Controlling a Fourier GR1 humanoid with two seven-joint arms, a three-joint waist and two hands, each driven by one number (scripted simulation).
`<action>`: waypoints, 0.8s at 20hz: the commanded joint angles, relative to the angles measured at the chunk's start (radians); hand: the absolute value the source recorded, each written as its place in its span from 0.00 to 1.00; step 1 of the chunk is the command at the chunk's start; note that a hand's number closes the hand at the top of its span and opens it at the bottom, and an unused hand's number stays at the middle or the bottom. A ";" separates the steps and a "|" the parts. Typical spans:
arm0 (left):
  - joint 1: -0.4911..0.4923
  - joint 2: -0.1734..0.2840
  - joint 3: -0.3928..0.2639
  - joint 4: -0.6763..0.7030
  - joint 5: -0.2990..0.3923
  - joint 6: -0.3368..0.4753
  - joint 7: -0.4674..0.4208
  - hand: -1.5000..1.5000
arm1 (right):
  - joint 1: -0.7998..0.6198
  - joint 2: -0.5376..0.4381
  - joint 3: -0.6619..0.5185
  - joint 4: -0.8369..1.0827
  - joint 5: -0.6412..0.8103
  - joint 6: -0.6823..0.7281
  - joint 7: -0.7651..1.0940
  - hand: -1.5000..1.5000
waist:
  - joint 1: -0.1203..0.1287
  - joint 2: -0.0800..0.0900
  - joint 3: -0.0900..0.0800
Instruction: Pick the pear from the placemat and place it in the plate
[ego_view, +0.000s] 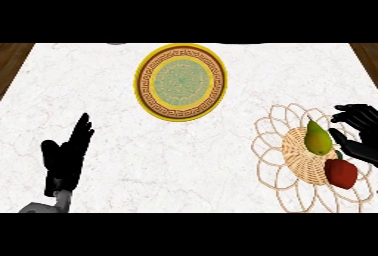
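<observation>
Green-yellow pear (318, 138) lay on the woven placemat (275, 150), long axis running toward the plate (181, 82), a red fruit (341, 173) just beside it. Right hand (357, 134) hovered immediately right of the pear, fingers spread and curved, holding nothing; clearly the nearer hand. Left hand (68, 155) rested open, far left of the pear.

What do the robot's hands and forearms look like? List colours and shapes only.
Left hand: plain black, with long slim fingers and a thumb, on a black wrist that meets a grey forearm at the view's lower edge. Right hand: the same plain black with slim fingers; its forearm is out of view. No cables, markings or sleeves show.
</observation>
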 joint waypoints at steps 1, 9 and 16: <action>-0.039 0.003 -0.018 0.014 -0.017 -0.010 0.045 0.50 | 0.032 -0.003 -0.054 0.153 -0.072 0.281 -0.189 0.00 | 0.023 -0.002 -0.002; -0.034 -0.027 -0.039 0.001 -0.043 -0.001 0.055 0.50 | -0.078 -0.227 0.084 0.266 0.359 0.238 -0.302 0.00 | 0.042 -0.006 -0.007; -0.049 -0.059 -0.057 0.015 -0.093 0.027 0.077 0.50 | -0.241 -0.304 0.178 0.385 0.534 0.336 -0.277 0.00 | 0.044 -0.008 -0.007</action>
